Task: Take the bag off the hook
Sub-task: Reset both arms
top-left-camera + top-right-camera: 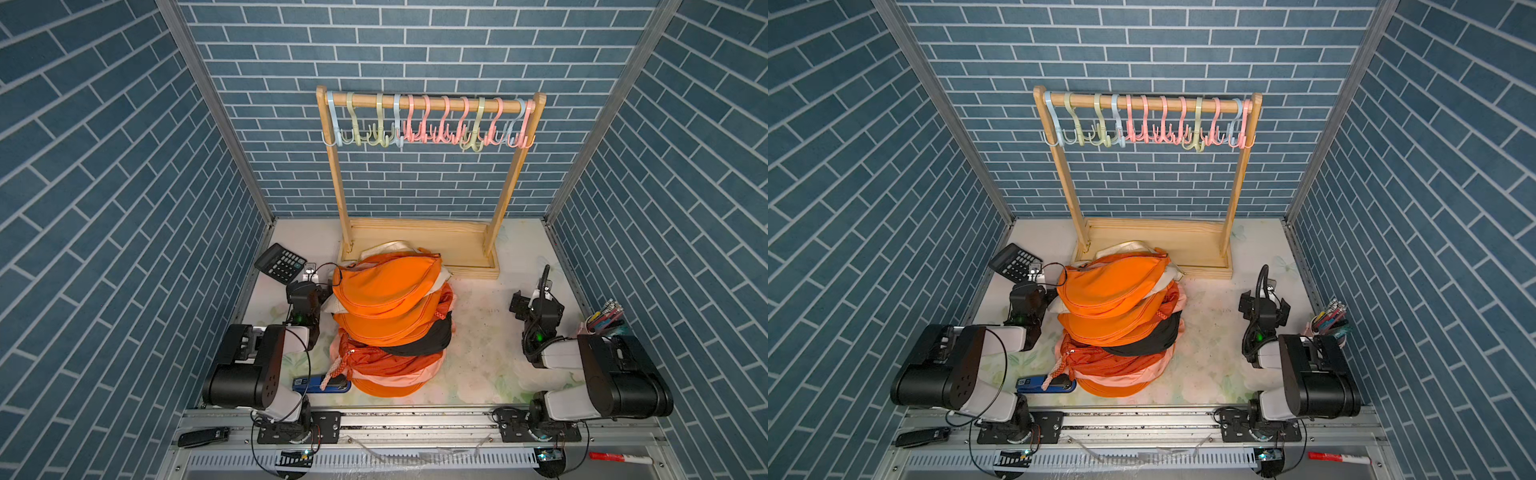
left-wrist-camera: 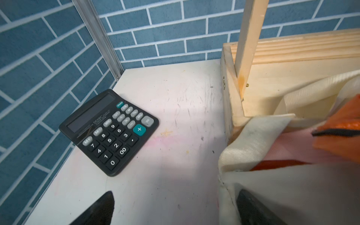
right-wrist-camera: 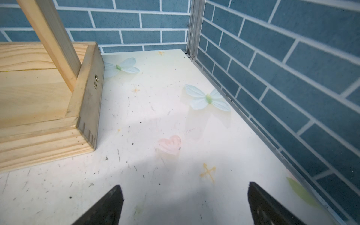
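Several bags (image 1: 388, 328) are stacked in one pile on the surface (image 1: 490, 345), just in front of the wooden rack's (image 1: 419, 245) base. The top bag (image 1: 386, 282) is bright orange, with more orange, rust, black and pale pink fabric below it. The pile's far edge touches or overlaps the base; which one cannot be told. The hooks (image 1: 428, 124) (pink, green and blue) hang in a row on the rack's rail, high above the pile and well apart from it.

The left gripper (image 2: 176, 191) is seen spread wide at the pile's left side. In the left wrist view one finger (image 2: 251, 208) lies against cream fabric at the pile's edge and the other is over bare surface — nothing is pinched. The right gripper (image 3: 184, 185) is also spread wide and holds nothing, low over bare surface to the right of the pile and near the rack's right end.

A black calculator (image 1: 280, 262) lies near the left wall, beyond the left gripper. A blue stapler (image 1: 322, 383) is partly tucked under the pile's near left edge. A cup of pens (image 1: 604, 318) stands by the right wall.
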`<state>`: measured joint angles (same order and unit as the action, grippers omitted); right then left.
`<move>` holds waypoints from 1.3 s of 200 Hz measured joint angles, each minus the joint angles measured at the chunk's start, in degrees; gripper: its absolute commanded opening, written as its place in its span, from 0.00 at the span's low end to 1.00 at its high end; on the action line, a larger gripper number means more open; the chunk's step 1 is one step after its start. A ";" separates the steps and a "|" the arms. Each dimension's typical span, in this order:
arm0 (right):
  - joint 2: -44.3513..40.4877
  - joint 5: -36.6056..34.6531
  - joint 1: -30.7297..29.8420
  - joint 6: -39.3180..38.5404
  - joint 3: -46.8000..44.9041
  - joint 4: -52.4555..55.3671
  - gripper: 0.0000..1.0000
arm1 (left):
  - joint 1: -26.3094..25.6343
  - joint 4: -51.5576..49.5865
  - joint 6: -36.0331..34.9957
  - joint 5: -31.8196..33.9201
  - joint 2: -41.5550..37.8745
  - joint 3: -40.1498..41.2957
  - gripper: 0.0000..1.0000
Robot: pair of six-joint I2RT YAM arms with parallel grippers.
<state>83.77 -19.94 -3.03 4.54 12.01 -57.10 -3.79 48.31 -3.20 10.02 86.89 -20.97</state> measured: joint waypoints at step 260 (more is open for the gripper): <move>4.42 9.27 4.22 -0.33 10.01 6.16 0.99 | 1.31 1.73 -0.09 -2.45 0.33 -0.52 0.99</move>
<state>88.18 -10.68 1.19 4.21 22.02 -50.94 -2.48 50.04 -3.29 7.57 87.22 -21.50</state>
